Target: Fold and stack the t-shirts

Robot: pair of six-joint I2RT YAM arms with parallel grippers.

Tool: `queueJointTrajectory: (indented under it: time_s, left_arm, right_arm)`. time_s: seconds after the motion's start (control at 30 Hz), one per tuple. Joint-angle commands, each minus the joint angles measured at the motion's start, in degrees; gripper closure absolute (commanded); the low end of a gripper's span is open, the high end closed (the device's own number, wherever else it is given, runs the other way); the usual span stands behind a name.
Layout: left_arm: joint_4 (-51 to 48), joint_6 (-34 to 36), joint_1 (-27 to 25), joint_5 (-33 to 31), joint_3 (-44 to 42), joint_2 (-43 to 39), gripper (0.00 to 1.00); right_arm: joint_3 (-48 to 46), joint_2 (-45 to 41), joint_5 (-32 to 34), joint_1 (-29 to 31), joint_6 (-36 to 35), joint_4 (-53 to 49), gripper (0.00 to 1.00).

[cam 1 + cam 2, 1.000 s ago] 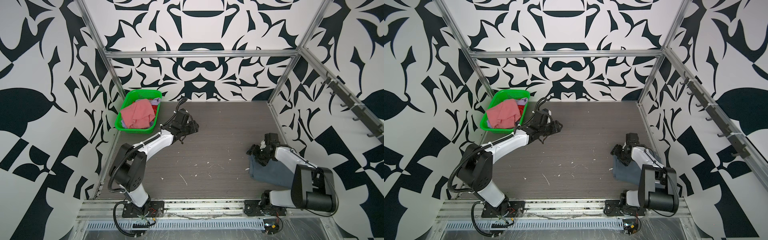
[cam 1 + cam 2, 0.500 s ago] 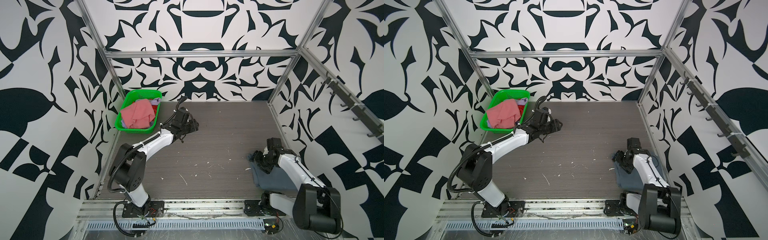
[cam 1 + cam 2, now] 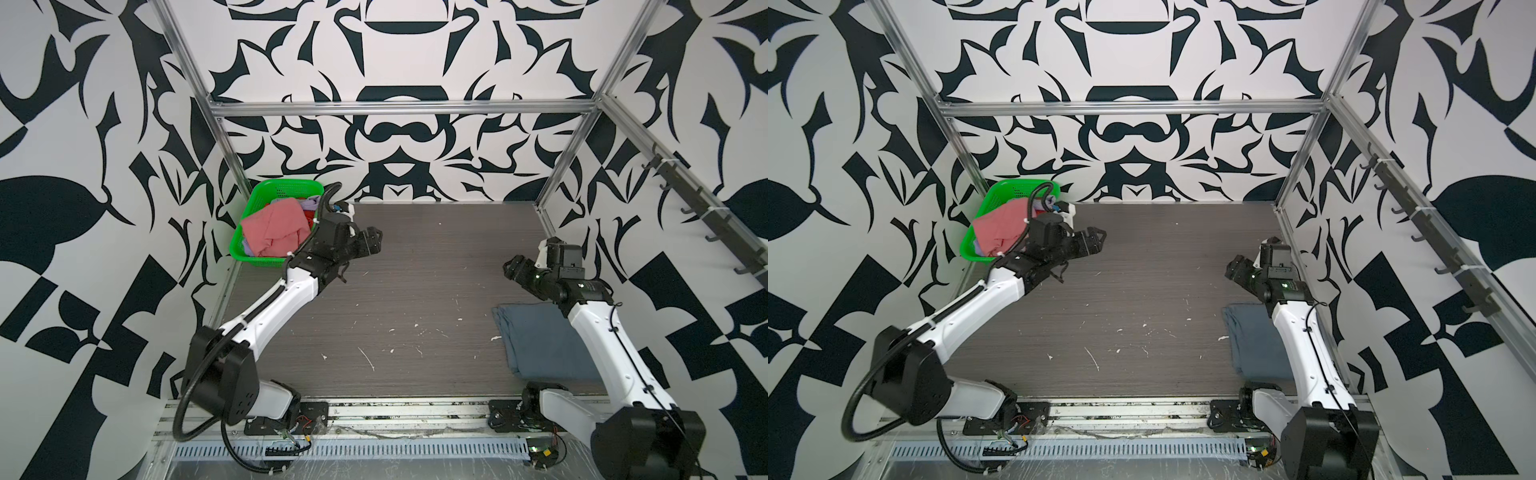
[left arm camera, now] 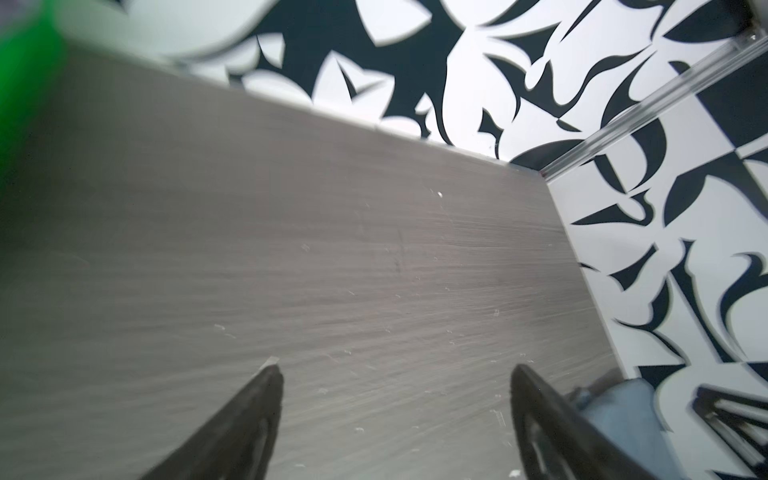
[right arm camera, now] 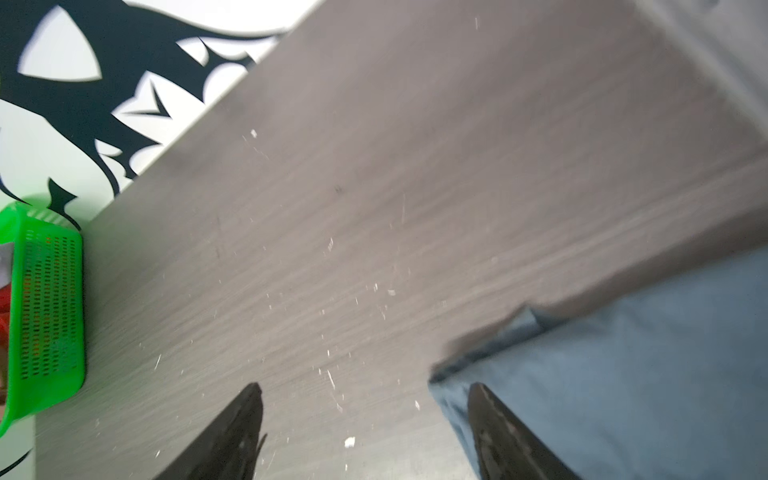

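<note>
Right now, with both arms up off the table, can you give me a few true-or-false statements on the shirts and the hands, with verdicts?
1. The blue-grey t-shirt lies folded flat on the near right part of the table. True.
2. The right hand is clamped on that t-shirt. False: its jaws stand apart and empty, raised beyond the cloth's far edge.
3. A salmon pink t-shirt lies on top of the pile in the green basket. True.
4. The left hand carries a shirt. False: it is open and empty, beside the basket.
</note>
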Motion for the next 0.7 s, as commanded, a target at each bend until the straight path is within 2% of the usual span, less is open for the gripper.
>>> queueJointTrajectory:
  time_s: [0.0, 0.2, 0.33, 0.43, 0.5, 0.6, 0.67]
  left_arm:
    - [-1.2, 3.6, 2.1, -5.4, -4.1, -6.6, 0.0]
    - [-6.1, 6.1, 6.3, -16.9, -11.4, -18.4, 0.01]
    - [-3.6, 4.4, 10.2, -22.8, -19.0, -24.6, 0.01]
    - [4.1, 5.6, 11.1, -28.8, -26.7, -28.5, 0.01]
    - [12.1, 8.8, 11.2, -34.0, -31.9, -29.7, 0.01]
    - [22.0, 14.3, 12.0, -39.8, -37.4, -27.8, 0.01]
    - [26.3, 16.8, 13.2, -40.3, -39.2, -24.4, 0.01]
  right_arm:
    - [0.5, -1.4, 10.5, 3.1, -3.3, 4.4, 0.19]
    - [-2.1, -1.0, 27.0, 14.3, -8.8, 7.5, 0.19]
    - [-5.8, -0.1, 38.3, 23.0, -11.3, 11.7, 0.19]
    - [-8.5, 0.9, 49.2, 30.8, -12.9, 14.9, 0.19]
    - [-9.8, 2.5, 57.1, 35.9, -13.2, 16.0, 0.19]
    - [-10.6, 6.3, 67.9, 43.7, -14.2, 17.3, 0.18]
    - [-10.2, 9.0, 73.5, 47.7, -13.3, 16.5, 0.18]
